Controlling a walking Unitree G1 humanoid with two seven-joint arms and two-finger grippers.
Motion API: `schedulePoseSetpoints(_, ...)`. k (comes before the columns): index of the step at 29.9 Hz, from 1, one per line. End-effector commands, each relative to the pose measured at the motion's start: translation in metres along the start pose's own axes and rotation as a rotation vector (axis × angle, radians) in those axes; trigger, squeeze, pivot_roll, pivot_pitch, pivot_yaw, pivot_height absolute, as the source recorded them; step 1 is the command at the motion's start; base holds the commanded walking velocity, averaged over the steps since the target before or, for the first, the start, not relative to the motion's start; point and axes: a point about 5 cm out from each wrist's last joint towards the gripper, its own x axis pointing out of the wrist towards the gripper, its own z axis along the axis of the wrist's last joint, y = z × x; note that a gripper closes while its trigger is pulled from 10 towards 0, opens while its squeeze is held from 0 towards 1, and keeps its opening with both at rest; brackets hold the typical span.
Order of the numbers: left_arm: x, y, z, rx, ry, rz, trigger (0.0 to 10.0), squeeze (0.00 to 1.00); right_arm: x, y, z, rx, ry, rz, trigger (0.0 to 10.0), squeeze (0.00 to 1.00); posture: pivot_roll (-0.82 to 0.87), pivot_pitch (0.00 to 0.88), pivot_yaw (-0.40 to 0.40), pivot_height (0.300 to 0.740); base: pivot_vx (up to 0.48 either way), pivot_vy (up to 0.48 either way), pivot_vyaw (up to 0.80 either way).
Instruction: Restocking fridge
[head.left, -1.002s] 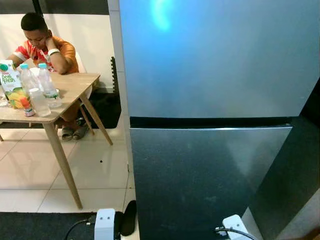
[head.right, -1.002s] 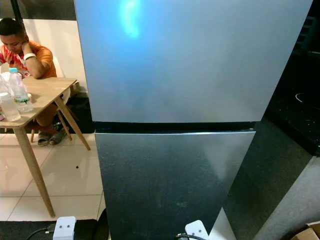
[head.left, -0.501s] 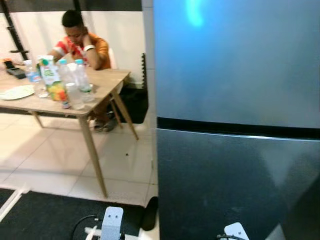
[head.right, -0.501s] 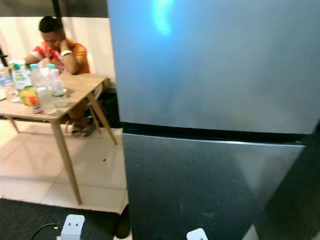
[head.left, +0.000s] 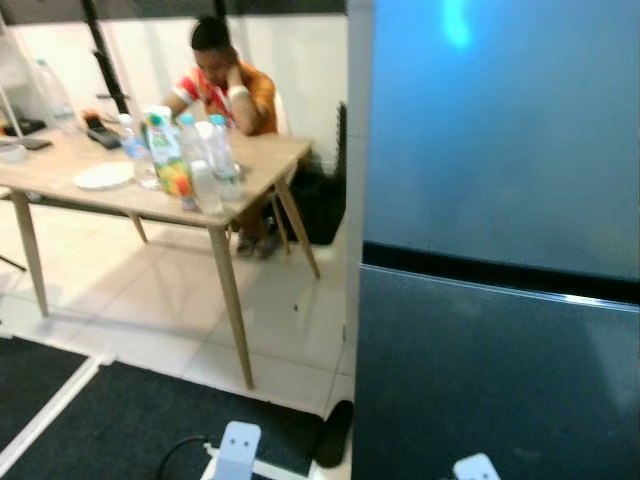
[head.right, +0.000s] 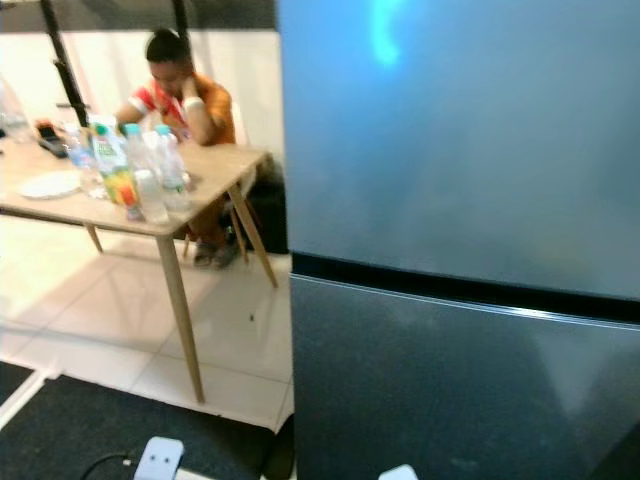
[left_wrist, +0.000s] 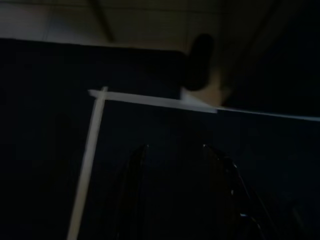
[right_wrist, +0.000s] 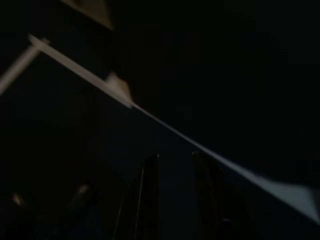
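Tiled kitchen, one closed two-door fridge (head.right: 450, 250); wooden table (head.left: 100, 190), one juice carton (head.left: 165, 150); left hand (left_wrist: 172, 165), right hand (right_wrist: 172, 172), both slightly open.

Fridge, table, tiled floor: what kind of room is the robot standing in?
Probably a home kitchen or dining area. A tall two-door fridge stands beside a wooden table holding water bottles, a juice carton and a plate, with a person seated behind it.

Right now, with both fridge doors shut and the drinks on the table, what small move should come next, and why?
Probably keep turning left and step toward the wooden table. The juice carton and water bottles stand there, the fridge is closed, and the left gripper and right gripper hang low, holding nothing.
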Motion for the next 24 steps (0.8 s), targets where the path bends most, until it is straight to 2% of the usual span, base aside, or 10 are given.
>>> schedulePoseSetpoints(1,-0.0018,-0.0002,-0.0053,0.003,0.011,-0.005,10.0,0.00,-0.0009,0.0003,-0.0032,-0.001,0.005,0.001,10.0,0.00,-0.04,0.043,0.024,0.740,0.000,0.000,0.80)
schedulePoseSetpoints(2,-0.0018,0.0001,-0.0054,0.031,0.011,0.000,10.0,0.00,-0.0010,0.0013,-0.0043,-0.001,0.008,0.005,10.0,0.00,-0.04,0.057,0.021,0.740,0.000,0.000,0.80)
schedulePoseSetpoints(10,-0.0039,0.0041,-0.0074,0.038,-0.005,0.019,10.0,0.00,-0.0024,0.0043,-0.0101,0.006,0.013,0.017,10.0,0.00,-0.05,0.068,0.028,0.740,0.000,0.000,0.80)
schedulePoseSetpoints(12,-0.0048,0.0041,-0.0108,-0.006,0.007,0.007,10.0,0.00,-0.0027,0.0047,-0.0112,0.011,0.013,0.019,10.0,0.00,-0.05,0.070,0.030,0.740,0.000,0.000,0.80)
schedulePoseSetpoints(24,-0.0044,0.0002,-0.0108,0.027,0.007,0.023,10.0,0.00,-0.0027,0.0040,-0.0099,-0.001,0.011,0.035,10.0,0.00,-0.04,0.075,0.015,0.740,0.000,0.000,0.80)
